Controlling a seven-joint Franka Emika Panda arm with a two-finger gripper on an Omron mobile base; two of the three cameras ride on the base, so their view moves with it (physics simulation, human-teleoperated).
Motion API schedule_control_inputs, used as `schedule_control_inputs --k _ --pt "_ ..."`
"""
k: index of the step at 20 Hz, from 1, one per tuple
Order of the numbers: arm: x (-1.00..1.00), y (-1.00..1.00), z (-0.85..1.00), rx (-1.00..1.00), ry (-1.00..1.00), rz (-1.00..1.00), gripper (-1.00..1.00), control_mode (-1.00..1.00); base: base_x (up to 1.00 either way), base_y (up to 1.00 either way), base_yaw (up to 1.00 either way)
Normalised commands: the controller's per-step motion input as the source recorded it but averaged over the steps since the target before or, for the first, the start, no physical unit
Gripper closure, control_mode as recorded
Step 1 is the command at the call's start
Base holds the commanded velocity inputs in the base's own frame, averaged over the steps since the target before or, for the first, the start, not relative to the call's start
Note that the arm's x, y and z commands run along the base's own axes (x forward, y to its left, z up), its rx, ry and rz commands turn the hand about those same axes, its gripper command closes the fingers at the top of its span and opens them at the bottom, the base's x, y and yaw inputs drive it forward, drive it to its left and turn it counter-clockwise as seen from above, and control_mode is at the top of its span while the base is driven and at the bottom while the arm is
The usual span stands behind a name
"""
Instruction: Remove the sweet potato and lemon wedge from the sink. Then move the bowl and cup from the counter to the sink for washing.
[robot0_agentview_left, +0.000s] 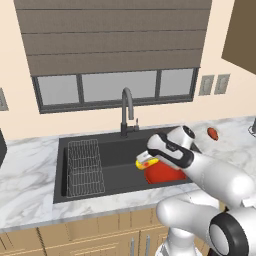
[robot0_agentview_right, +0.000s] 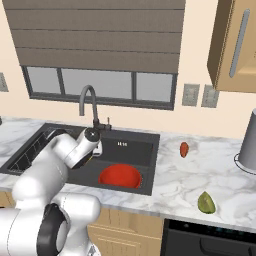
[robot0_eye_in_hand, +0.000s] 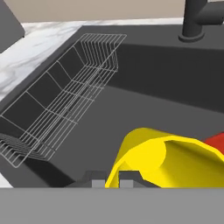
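Marble counter (robot0_agentview_right: 175, 185) wraps my dark sink (robot0_agentview_left: 112, 175), with the wire rack (robot0_agentview_left: 85, 167) at its nine o'clock side and the faucet (robot0_agentview_left: 127, 112) at twelve. I see the red bowl (robot0_agentview_right: 120, 176) resting on the basin floor. My gripper (robot0_agentview_left: 150, 159) hangs over the basin, clamped on the yellow cup (robot0_eye_in_hand: 162, 162), which lies tipped just above the bowl. Out on the counter at three o'clock sit the lemon wedge (robot0_agentview_right: 206, 202) and, further back, the sweet potato (robot0_agentview_right: 184, 149).
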Motion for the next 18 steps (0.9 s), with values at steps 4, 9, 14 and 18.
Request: schedule_control_inputs --k 4,9,14,18 --pt "0.11 0.13 -0.18 0.00 0.00 0.00 1.00 -1.00 0.00 0.00 0.00" --pt "0.13 0.16 -0.18 0.00 0.00 0.00 1.00 -1.00 0.00 0.00 0.00" --pt "0.03 0.15 -0.22 -0.02 0.00 0.00 1.00 -1.00 0.00 0.00 0.00" --pt "0.09 0.16 -0.18 -0.02 0.00 0.00 1.00 -1.00 0.00 0.00 0.00"
